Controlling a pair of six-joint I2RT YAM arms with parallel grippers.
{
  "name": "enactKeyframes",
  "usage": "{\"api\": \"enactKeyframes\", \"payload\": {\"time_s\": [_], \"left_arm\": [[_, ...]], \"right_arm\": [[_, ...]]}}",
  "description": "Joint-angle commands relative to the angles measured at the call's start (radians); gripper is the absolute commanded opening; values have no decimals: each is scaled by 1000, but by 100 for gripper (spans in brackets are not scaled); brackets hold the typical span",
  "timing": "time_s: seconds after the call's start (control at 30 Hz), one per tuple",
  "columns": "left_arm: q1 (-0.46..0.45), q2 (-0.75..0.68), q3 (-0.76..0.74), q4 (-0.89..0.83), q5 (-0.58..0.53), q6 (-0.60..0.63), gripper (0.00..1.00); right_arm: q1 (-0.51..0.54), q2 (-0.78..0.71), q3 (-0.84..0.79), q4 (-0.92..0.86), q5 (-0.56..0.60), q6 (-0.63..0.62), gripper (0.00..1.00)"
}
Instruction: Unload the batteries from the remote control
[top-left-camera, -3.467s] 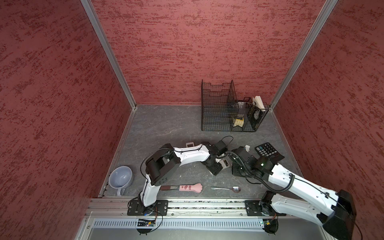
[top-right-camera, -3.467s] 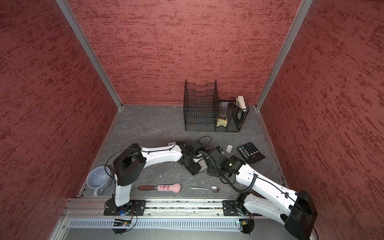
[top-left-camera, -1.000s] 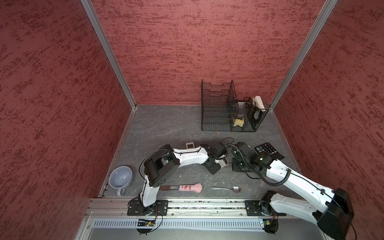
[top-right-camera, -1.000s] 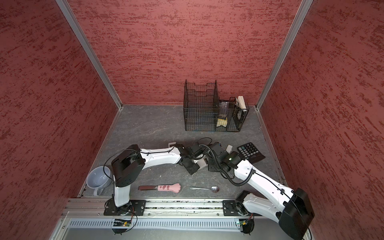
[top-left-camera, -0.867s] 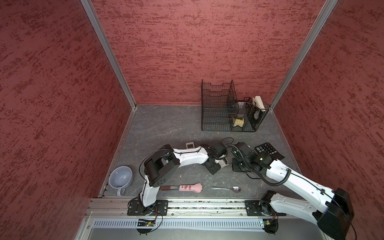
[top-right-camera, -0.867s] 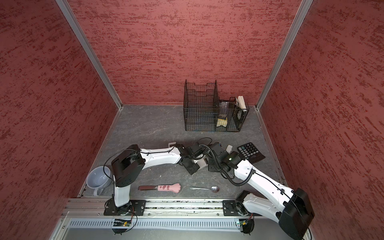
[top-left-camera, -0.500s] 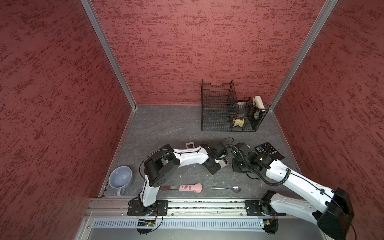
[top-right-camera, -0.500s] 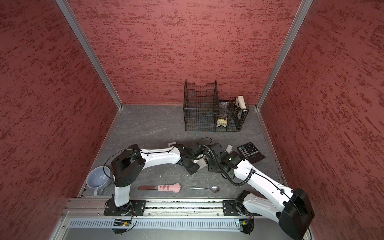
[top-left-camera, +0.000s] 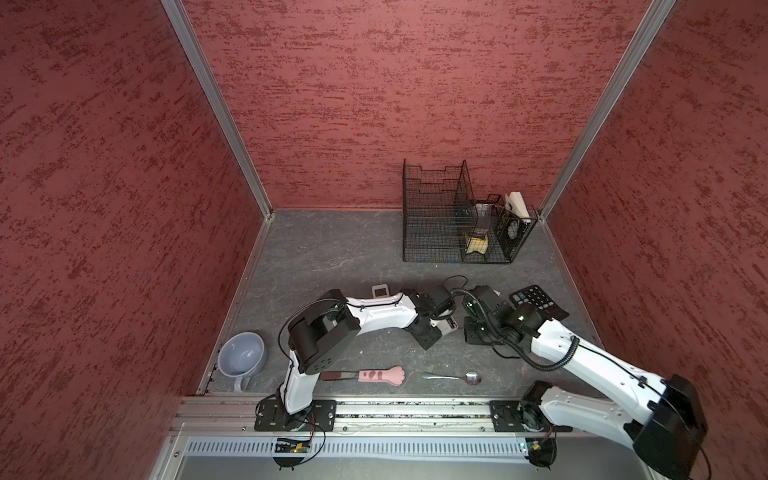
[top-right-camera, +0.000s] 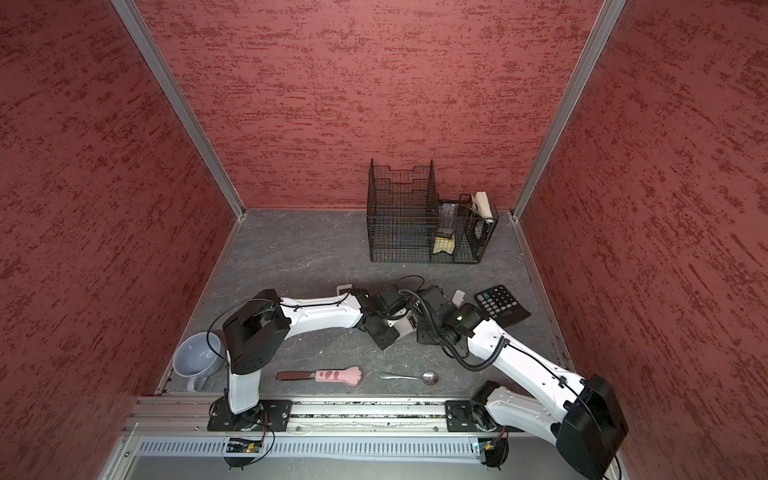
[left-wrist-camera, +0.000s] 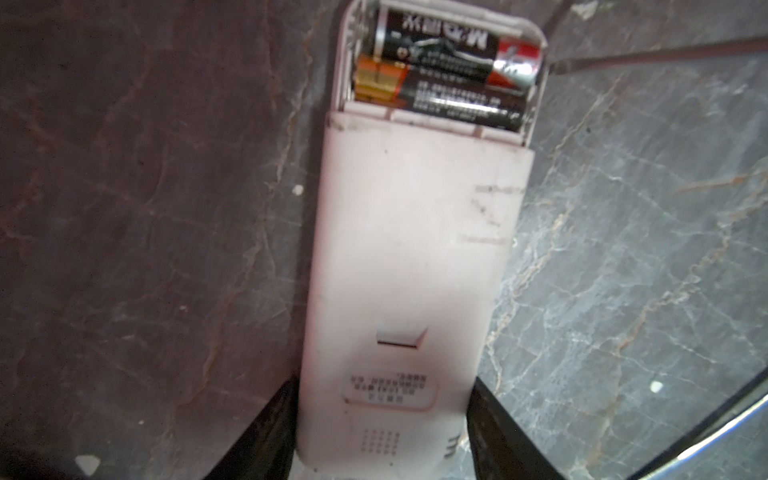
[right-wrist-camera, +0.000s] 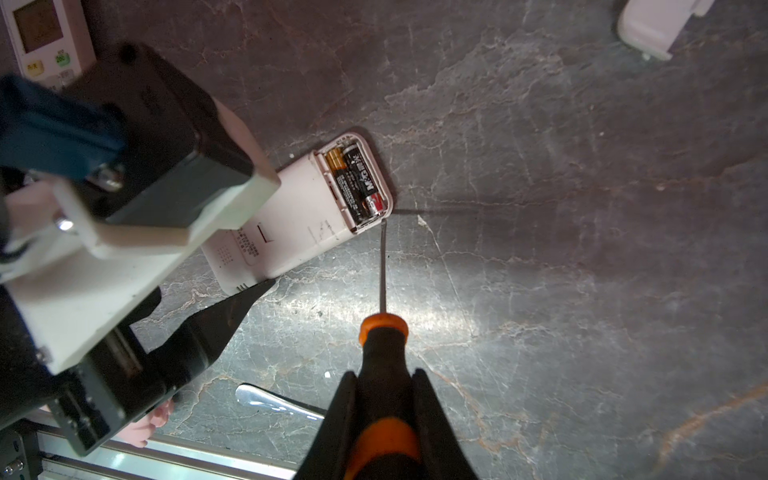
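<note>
Looking down on the grey tabletop (top-left-camera: 332, 257), you've got both arms meeting near the middle. Your left fingers (left-wrist-camera: 257, 436) are part open around the remote (left-wrist-camera: 407, 270), one on each side of the end farthest from the battery bay. The remote lies flat on the tabletop, back side up. The bay stands uncovered, and the batteries (left-wrist-camera: 440, 70) are both seated in it, side by side and crosswise to the remote's length. The outer one is black with a red end, and the one just inside it is black with a gold end.

Your right fingers (right-wrist-camera: 436, 428) are drawn in narrow on the screwdriver (right-wrist-camera: 384, 365), gripping its black-and-orange handle. Its thin shaft points at the bay end of the remote. The tip sits right at the corner of the bay rim, by the red end of the outer battery, and I can't tell whether it touches the plastic.

A small white piece (right-wrist-camera: 648, 29) lies well apart from the remote, and a white handset (right-wrist-camera: 37, 37) with a little screen lies beside your left arm. In both top views a spoon (top-left-camera: 453, 377) and a pink paw-handled tool (top-left-camera: 380, 375) lie near the front rail. A calculator (top-left-camera: 536, 299) sits just beside your right arm, a mug (top-left-camera: 243, 357) stands front left, and a wire rack (top-left-camera: 432, 216) stands at the back.
</note>
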Motion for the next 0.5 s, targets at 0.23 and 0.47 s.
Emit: {"api": "enactKeyframes", "payload": {"time_s": [0.23, 0.47], "left_arm": [[-4, 62, -44, 2, 13, 13, 62], [-5, 63, -45, 4, 13, 14, 62]], "right_arm": [[-8, -15, 30, -12, -3, -12, 0], [-8, -9, 45, -12, -3, -16, 0]]}}
